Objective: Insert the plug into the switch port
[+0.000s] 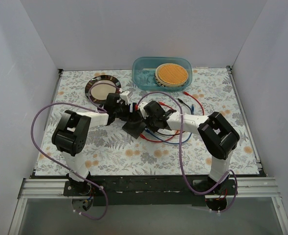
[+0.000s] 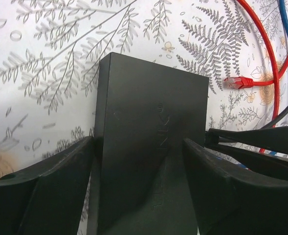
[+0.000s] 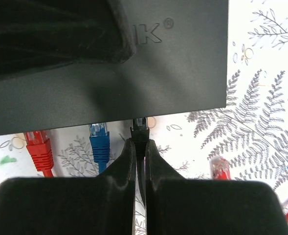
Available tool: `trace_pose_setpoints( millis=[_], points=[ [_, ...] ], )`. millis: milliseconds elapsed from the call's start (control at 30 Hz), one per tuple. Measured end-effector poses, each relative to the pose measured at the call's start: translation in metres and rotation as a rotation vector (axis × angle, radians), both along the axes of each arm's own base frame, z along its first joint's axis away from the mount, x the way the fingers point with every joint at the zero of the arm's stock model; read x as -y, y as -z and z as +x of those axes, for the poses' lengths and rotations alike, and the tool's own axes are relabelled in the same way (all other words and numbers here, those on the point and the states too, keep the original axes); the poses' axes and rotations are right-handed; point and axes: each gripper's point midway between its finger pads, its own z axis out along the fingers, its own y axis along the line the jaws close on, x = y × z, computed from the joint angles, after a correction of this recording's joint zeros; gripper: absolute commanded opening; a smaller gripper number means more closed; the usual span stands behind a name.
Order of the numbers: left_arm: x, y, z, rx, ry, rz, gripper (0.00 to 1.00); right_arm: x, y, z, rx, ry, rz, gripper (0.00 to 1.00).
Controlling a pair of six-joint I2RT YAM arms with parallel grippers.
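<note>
The dark grey switch box (image 2: 148, 112) lies on the patterned mat, and my left gripper (image 2: 139, 147) is open around its two long sides. In the top view the box (image 1: 134, 129) lies just in front of the two grippers at the table's middle. My right gripper (image 3: 140, 144) is shut on a black plug (image 3: 140, 128), whose clear tip meets the lower edge of the box (image 3: 134, 83). The port itself is hidden under that edge. From above, the left gripper (image 1: 124, 112) and right gripper (image 1: 147, 119) nearly touch.
Loose blue (image 3: 99, 142) and red (image 3: 38, 147) plugs lie beside the black one, and another red plug (image 3: 220, 168) to the right. Red and blue cables (image 1: 169, 136) coil under the right arm. A round plate (image 1: 103, 89) and a blue-green tub (image 1: 162, 73) stand at the back.
</note>
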Motion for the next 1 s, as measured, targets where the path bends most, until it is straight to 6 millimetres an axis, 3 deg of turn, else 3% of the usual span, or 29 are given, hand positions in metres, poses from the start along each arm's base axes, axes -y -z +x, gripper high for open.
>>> trace_pose_setpoints(
  millis=[67,233,433,600,767,1000],
  points=[
    [-0.003,-0.002,-0.005,-0.019,-0.025,-0.001,0.77,-0.002,-0.001,-0.003,-0.002,-0.009,0.018,0.11],
    [-0.01,-0.004,-0.014,-0.086,-0.077,-0.018,0.84,-0.009,-0.009,-0.012,0.011,-0.032,0.084,0.37],
    [-0.006,-0.007,-0.029,-0.157,-0.071,-0.038,0.87,-0.042,-0.058,-0.004,0.125,-0.071,0.256,0.61],
    [-0.011,-0.022,-0.036,-0.158,-0.098,-0.04,0.92,-0.038,-0.075,-0.011,0.165,-0.075,0.293,0.78],
    [-0.019,-0.063,-0.037,-0.094,-0.157,-0.061,0.98,-0.015,-0.085,-0.024,0.189,-0.046,0.298,0.89],
    [-0.03,-0.168,-0.047,0.103,-0.233,-0.204,0.98,0.012,-0.138,-0.036,0.294,0.008,0.383,0.95]
  ],
)
